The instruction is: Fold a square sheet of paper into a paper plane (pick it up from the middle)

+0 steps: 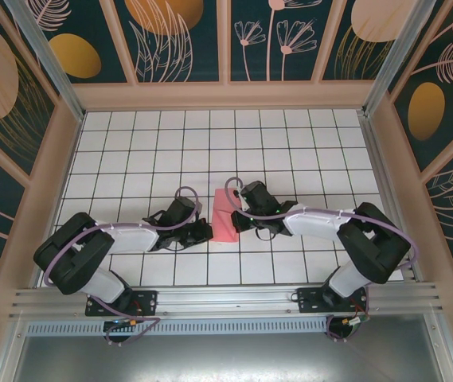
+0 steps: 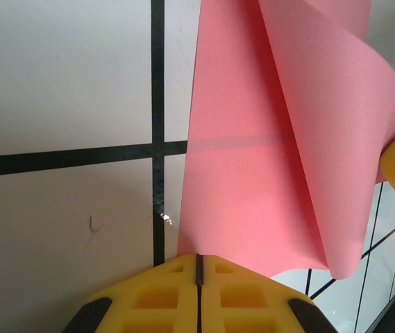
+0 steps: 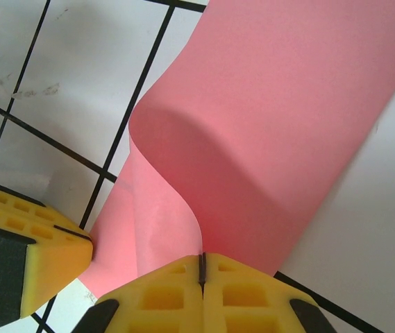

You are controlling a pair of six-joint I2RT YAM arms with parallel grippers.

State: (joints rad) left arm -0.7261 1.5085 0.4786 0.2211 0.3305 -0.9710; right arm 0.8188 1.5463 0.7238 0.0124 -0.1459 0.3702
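The square sheet of paper (image 1: 224, 216) is salmon-pink and sits mid-table between my two grippers, partly lifted and curled over itself. In the left wrist view the sheet (image 2: 253, 173) has one flap lying flat and another rising in a fold. My left gripper (image 2: 198, 258) is shut with its yellow tips pinching the sheet's near edge. In the right wrist view the curled sheet (image 3: 266, 139) runs straight into my right gripper (image 3: 201, 257), which is shut on its edge. From above, the left gripper (image 1: 208, 231) and right gripper (image 1: 236, 216) face each other across the paper.
The white grid-tiled table (image 1: 170, 143) stretches out behind and to both sides of the paper. Patterned walls (image 1: 27, 159) enclose it on three sides. The other arm's yellow finger (image 3: 37, 243) stands close at the lower left of the right wrist view.
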